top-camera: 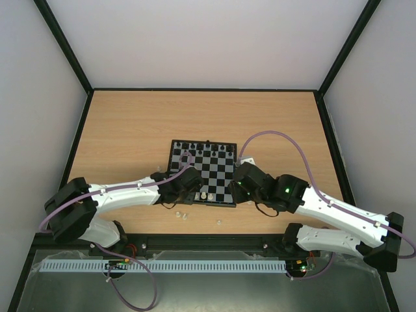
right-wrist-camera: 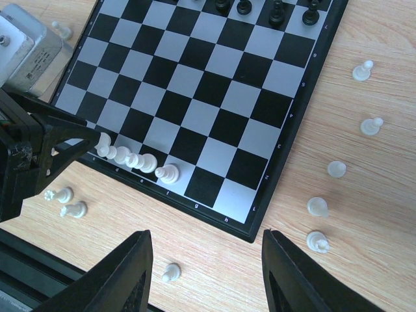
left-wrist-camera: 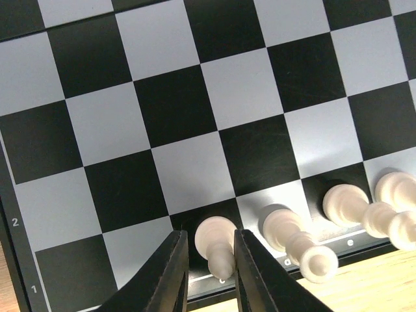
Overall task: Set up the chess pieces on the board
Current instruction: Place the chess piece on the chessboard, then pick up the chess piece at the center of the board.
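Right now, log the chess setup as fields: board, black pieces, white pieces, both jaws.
board: flat on the table, middle squares bare
black pieces: lined along the far rank
white pieces on board: several along the near rank
loose white pieces: scattered on the table beside the board
left jaws: flanking a standing white piece; grip unclear
right jaws: open, empty, over the table

Overhead camera looks down from behind me; left wrist camera hugs the black-and-grey chequered chessboard (left-wrist-camera: 175, 104) beyond my fingertips (left-wrist-camera: 168, 276); right wrist views it from farther back.
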